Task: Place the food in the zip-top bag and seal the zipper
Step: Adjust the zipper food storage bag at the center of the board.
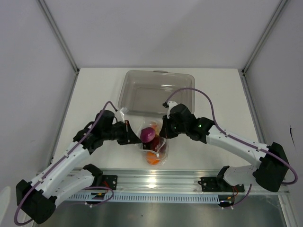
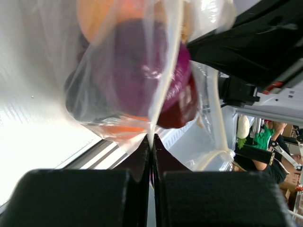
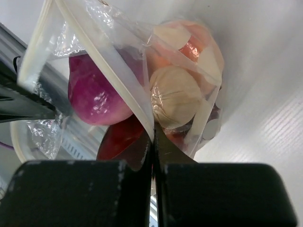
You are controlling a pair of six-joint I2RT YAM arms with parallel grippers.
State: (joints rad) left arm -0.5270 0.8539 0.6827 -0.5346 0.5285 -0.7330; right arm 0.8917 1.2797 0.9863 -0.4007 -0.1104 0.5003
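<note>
My left pincer [image 2: 151,147] and right pincer [image 3: 152,142] each clamp the mouth edge of the clear crinkly zip-top bag [image 1: 163,144], at its 9 and 3 o'clock. The purple onion-like ball [image 1: 148,135] crowds that mouth; pulling taut could pop it out.

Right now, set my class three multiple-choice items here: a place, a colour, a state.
1. Where is the zip-top bag?
A. Between the left gripper and right gripper, short of the tray
B. Inside the tray
C. Under the tray

2. What colour is the ball at the bag's far end?
A. Green
B. Blue
C. Purple

3. How is the right gripper?
A. Wide open over the tray
B. Shut on the bag's edge
C. Shut on the tray's rim

1 A: the top view shows it between them. 2 C: purple in every view. 3 B: its wrist view shows plastic pinched.
</note>
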